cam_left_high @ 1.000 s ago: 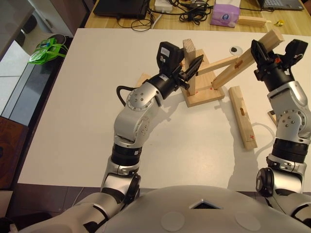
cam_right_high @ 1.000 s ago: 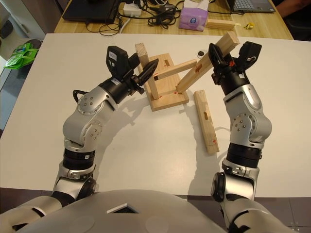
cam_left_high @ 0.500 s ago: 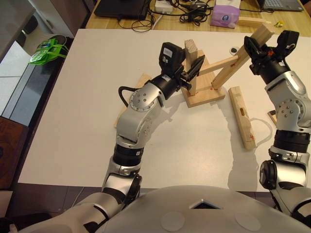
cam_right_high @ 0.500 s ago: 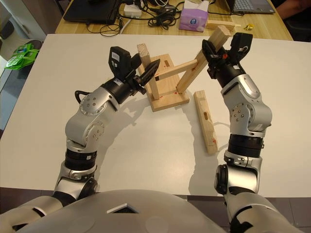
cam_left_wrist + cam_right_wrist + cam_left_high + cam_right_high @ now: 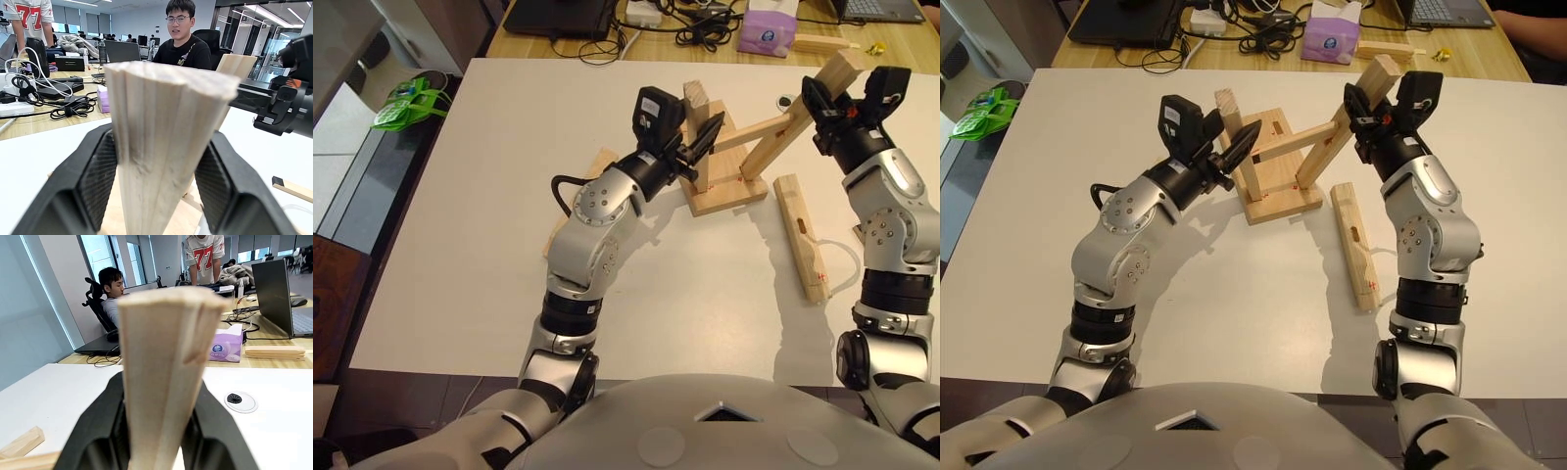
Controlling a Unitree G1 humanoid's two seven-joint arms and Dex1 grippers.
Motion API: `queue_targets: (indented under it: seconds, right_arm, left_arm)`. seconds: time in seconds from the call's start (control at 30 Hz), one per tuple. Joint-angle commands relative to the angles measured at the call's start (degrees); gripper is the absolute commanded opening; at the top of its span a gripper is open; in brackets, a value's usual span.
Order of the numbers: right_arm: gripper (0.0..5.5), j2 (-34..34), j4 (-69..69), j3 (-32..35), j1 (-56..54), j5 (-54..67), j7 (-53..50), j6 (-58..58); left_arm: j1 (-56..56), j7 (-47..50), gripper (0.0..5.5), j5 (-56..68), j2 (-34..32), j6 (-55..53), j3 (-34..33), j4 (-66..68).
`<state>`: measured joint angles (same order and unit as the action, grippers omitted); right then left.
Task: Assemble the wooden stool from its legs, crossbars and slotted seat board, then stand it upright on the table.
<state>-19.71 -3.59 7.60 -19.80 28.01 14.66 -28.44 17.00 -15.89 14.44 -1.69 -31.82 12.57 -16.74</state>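
Note:
The slotted seat board (image 5: pixel 729 196) lies flat at the table's far middle. An upright leg (image 5: pixel 695 117) stands on it, and my left gripper (image 5: pixel 702 145) is shut on this leg (image 5: pixel 166 147). A crossbar (image 5: pixel 754 130) runs from that leg to a second leg (image 5: pixel 773 137), which leans up to the right from the board. My right gripper (image 5: pixel 830 98) is shut on the leaning leg (image 5: pixel 166 362) near its top end. A loose slotted leg (image 5: pixel 801 235) lies on the table to the right of the board.
A wooden piece (image 5: pixel 600 162) lies partly under my left arm. A round grommet (image 5: pixel 790 100) sits behind the stool parts. On the desk beyond are a tissue box (image 5: pixel 769 29), a laptop (image 5: pixel 558 15), cables and another wood bar (image 5: pixel 822 42). A white cable (image 5: pixel 847 257) curls at the right.
My right gripper has carried the top of the leaning leg away and to the left, so the leg stands steeper. The left arm shifted slightly at first, then held still.

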Motion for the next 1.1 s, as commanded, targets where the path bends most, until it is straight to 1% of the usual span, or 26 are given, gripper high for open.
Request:
queue_targets:
  seconds: [0.03,0.17,0.3,0.4,0.53,0.6,0.67,0.77,0.97,1.1]
  right_arm:
    - [1.08,-1.19,4.08,-5.51,3.18,-5.18,1.1,-4.1]
    - [1.06,2.14,8.97,2.94,-0.74,3.93,-3.58,-12.71]
    - [1.02,1.65,13.88,4.76,-2.05,3.51,-3.33,-13.17]
    - [1.02,1.04,16.39,4.33,-1.66,1.79,-2.18,-11.08]
    - [1.02,-2.64,13.53,-3.19,2.64,-6.45,3.16,-0.91]
    - [1.06,-3.82,10.69,-5.3,6.02,-8.25,4.05,2.28]
    - [1.1,-4.75,8.94,-5.98,8.83,-8.96,4.32,3.97]
    - [1.12,-5.6,8.38,-7.02,10.16,-9.78,4.36,6.06]
    - [1.15,-6.17,9.3,-7.28,8.73,-8.63,3.4,5.33]
    - [1.15,-3.57,9.38,-3.53,7.44,-1.43,0.55,-3.43]
  left_arm:
    - [0.22,-0.96,2.18,0.63,1.4,-1.22,2.26,0.96]
    - [0.19,-0.99,2.18,0.61,1.53,-1.22,2.17,1.05]
    - [0.21,-0.93,2.18,0.49,1.59,-1.15,2.06,1.18]
    - [0.0,-0.97,2.18,0.32,1.69,-1.17,1.88,1.21]
    - [-0.15,-0.92,2.18,0.22,1.85,-1.24,1.77,1.15]
    - [-0.2,-0.94,2.18,0.18,1.88,-1.29,1.74,1.09]
    - [-0.32,-0.9,2.18,0.13,1.84,-1.33,1.65,0.94]
    - [-0.36,-0.86,2.18,-0.01,2.04,-1.17,1.74,1.07]
    - [-0.17,-1.1,2.18,-0.21,2.29,-1.08,1.94,1.26]
    - [-0.13,-1.46,2.18,-0.22,2.24,-1.09,2.12,1.31]
